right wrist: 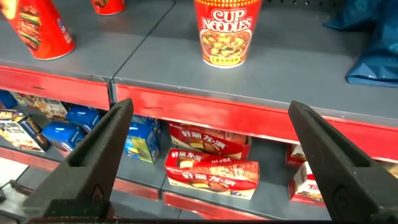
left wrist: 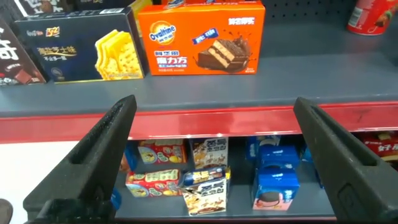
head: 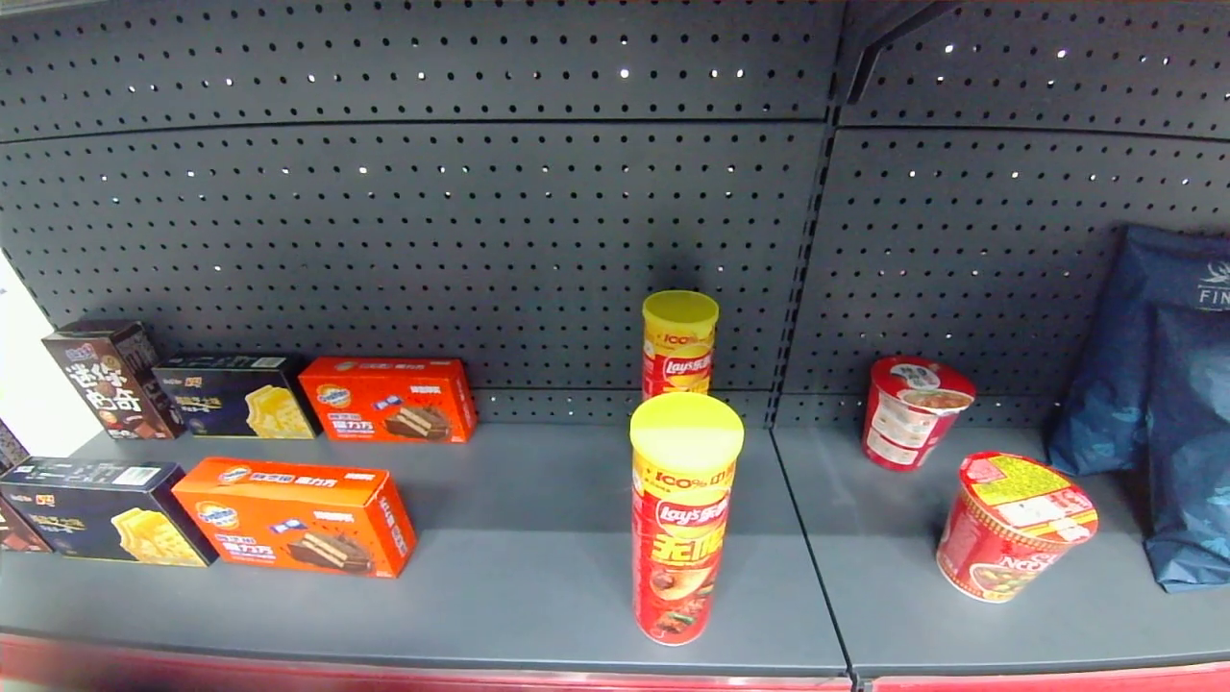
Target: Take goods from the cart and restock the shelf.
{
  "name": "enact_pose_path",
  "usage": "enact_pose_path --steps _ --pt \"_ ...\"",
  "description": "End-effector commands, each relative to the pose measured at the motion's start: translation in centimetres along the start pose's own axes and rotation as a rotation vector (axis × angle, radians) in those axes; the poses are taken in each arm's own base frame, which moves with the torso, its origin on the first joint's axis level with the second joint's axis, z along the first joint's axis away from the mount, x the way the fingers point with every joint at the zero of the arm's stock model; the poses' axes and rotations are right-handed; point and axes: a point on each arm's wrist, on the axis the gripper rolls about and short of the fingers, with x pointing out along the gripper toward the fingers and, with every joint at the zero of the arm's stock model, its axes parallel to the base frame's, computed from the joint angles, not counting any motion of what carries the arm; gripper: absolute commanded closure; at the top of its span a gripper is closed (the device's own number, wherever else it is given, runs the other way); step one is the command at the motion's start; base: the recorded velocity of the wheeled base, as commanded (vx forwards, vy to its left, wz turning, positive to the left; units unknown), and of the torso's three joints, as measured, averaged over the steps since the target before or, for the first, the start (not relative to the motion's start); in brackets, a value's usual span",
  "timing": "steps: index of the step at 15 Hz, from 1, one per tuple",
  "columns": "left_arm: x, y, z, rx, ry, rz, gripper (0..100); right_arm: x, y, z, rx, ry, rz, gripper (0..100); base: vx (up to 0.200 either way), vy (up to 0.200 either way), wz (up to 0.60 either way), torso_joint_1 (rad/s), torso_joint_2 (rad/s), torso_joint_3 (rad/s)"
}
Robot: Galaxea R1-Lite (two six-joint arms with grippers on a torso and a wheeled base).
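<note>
Left hand [left wrist: 214, 102]: fingers apart, nothing held, level with the red lip [left wrist: 205, 118] of the shelf [head: 519, 538]. I see it facing the front orange box [head: 293, 516] and front dark box [head: 106, 509], which sit side by side near the lip. Right hand [right wrist: 211, 104]: likewise spread and empty, facing the front noodle cup [head: 1014, 527].

Goods on the shelf, left to right from the head view:
- Brown box [head: 110, 378] stands upright at the back.
- Rear dark box [head: 235, 396] and rear orange box [head: 389, 399] sit along the pegboard [head: 480, 240], behind the front pair.
- Mid-shelf, upright, one behind the other: front chip can [head: 686, 519] near the lip, rear chip can [head: 679, 344] against the pegboard.
- Right bay: rear noodle cup [head: 911, 411] sits well back, front noodle cup closer to the lip.
- Blue bags [head: 1172, 404] lean on the pegboard at far right, just beside the cups.

Below the lip I can make out blue boxes [left wrist: 272, 180] under the left hand and red boxes [right wrist: 211, 171] under the right.
</note>
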Motion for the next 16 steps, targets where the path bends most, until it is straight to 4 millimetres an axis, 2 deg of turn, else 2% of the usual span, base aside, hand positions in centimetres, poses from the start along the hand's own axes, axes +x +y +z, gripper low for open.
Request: enact_pose_path --steps 1,12,13,14,15,16 --pt "0.0 0.0 0.0 0.001 0.0 0.0 0 0.0 0.0 0.0 0.0 0.002 0.0 0 0.0 0.0 0.0 0.0 0.0 0.0" --pt "0.0 0.0 0.1 0.005 -0.004 0.003 0 0.0 0.0 0.0 0.0 0.002 0.0 0 0.0 0.0 0.0 0.0 0.0 0.0" --pt "-0.5 0.1 3.8 0.054 -0.081 -0.023 0 0.0 0.0 0.0 0.0 0.002 0.0 0 0.0 0.0 0.0 0.0 0.0 0.0" --pt "-0.3 0.2 6.5 0.092 -0.086 -0.056 0 0.0 0.0 0.0 0.0 0.002 0.002 0 0.0 0.0 0.0 0.0 0.0 0.0" --pt "1.9 0.1 10.7 0.118 -0.014 -0.212 0 0.0 0.0 0.0 0.0 0.002 0.005 0 0.0 0.0 0.0 0.0 0.0 0.0" --pt "3.7 -0.2 13.4 0.111 0.007 -0.363 0 0.0 0.0 0.0 0.0 0.002 0.006 0 0.0 0.0 0.0 0.0 0.0 0.0"
